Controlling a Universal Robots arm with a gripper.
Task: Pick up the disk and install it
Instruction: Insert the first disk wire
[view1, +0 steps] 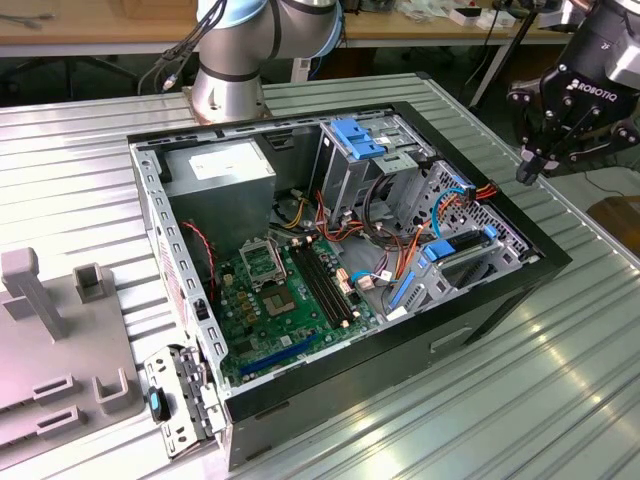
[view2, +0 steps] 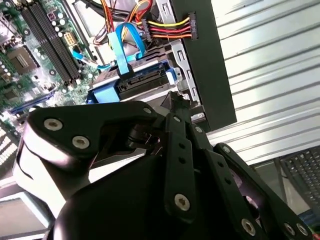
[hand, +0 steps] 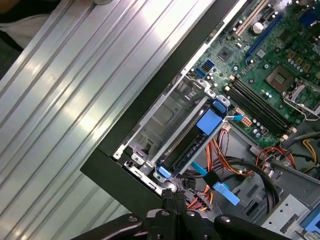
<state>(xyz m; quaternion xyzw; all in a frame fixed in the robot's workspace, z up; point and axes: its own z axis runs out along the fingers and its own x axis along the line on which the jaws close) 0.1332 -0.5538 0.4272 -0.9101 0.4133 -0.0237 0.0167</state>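
The disk (view1: 462, 247), a dark drive in a bright blue carrier frame, sits on edge in the lower drive bay at the near right corner of the open computer case (view1: 500, 290). In both wrist views the disk (hand: 192, 142) (view2: 140, 82) lies in its metal bay, with a blue ribbon cable and coloured power wires beside it. My gripper (view1: 527, 172) hangs outside the case's right wall, above the table and apart from the disk. Its fingers are shut together with nothing between them, as both wrist views of the gripper (view2: 176, 100) (hand: 171, 196) show.
The green motherboard (view1: 290, 290) fills the case floor, with a power supply (view1: 220, 175) at the back. A blue bracket (view1: 357, 137) tops the grey drive cage. Grey fixtures (view1: 60, 330) stand at the exterior view's left. The arm's base (view1: 228, 85) stands behind the case on the ribbed metal table (view1: 560, 400).
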